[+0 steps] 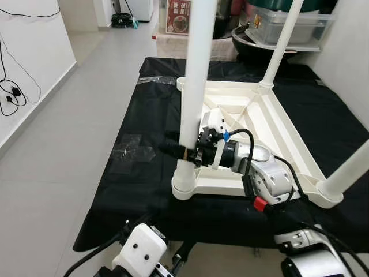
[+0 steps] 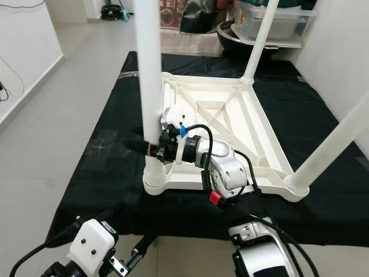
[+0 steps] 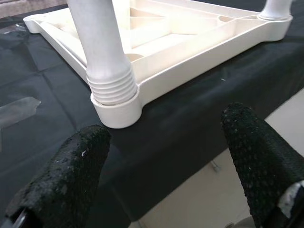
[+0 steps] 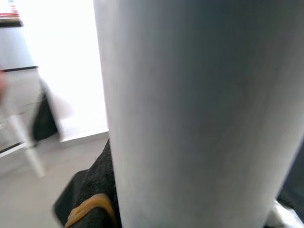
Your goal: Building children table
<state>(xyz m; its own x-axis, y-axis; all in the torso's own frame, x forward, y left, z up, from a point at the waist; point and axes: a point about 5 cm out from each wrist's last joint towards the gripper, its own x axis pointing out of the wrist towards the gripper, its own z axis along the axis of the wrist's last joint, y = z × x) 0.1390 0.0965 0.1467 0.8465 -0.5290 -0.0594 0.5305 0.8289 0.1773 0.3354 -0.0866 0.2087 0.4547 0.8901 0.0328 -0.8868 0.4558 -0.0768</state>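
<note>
Where clamped: leg (image 1: 195, 75) inside right end effector (image 1: 183, 153)

1. Home interior: grey tiled floor (image 1: 69, 144), white walls, hallway running back.
2. Household clutter behind: plastic storage box (image 1: 288, 23), black wok or basin (image 1: 259, 49).
3. Black cloth (image 1: 138, 190) spread over the table.
</note>
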